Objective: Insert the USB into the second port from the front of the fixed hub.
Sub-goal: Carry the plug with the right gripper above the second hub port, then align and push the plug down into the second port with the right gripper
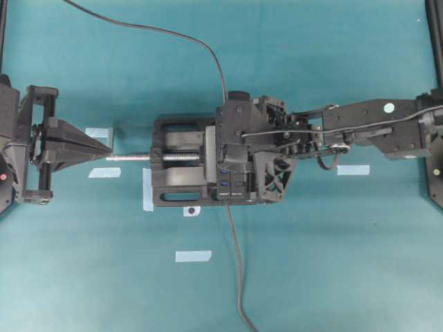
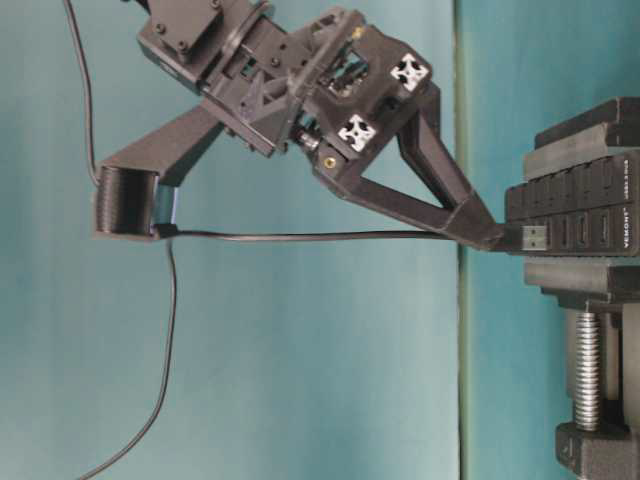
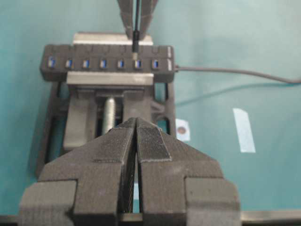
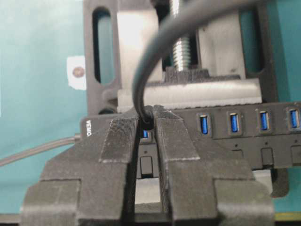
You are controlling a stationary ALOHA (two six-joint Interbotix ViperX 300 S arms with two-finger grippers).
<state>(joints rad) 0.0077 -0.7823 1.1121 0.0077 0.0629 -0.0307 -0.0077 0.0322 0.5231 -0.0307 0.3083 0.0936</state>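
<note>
Black throughout, the fixed hub [image 3: 108, 62] sits clamped in a vise [image 1: 181, 171] on the teal worktop [image 1: 332, 263], its row of blue ports facing up. Right tool [image 4: 149, 123] is clenched on the USB [image 2: 535, 237], gripping the plug at the cable's end; the thin black cable [image 2: 300, 237] trails back along the arm. Seen from table level, the metal tip of the plug is just at the hub's face. From the left wrist view the plug meets the row at the second port [image 3: 137, 63] from the lead end. Whether it is seated cannot be told. Left tool [image 3: 136, 141] is clenched on nothing, well apart from the hub.
</note>
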